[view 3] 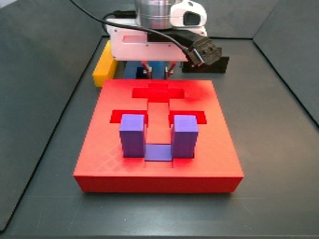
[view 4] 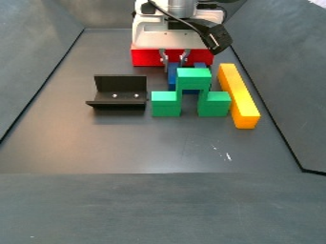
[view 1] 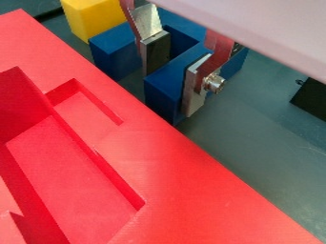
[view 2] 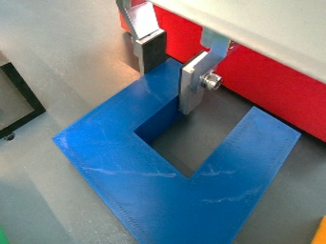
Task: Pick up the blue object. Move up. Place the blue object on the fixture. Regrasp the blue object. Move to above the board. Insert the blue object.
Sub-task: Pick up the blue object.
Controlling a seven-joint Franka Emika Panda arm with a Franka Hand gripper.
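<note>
Gripper (view 2: 173,74) down at the blue object (view 2: 178,162), fingers straddling one prong.

In both wrist views the silver fingers (view 1: 197,84) sit either side of a prong of the blue object, jaws apart, not yet clamped. The blue object lies on the floor just beside the red board (view 3: 159,140), by the yellow block (view 1: 91,16). The fixture (view 4: 118,95) stands well apart.

You are looking at a lab test cell: a dark floor (view 4: 152,143) walled by dark panels, a red board (view 3: 156,149) with cut-outs, coloured blocks such as the green block (view 4: 189,92), and a black fixture (view 4: 117,94). The gripper (view 2: 173,67) straddles one prong of the blue object (view 2: 178,167) beside the board.
</note>
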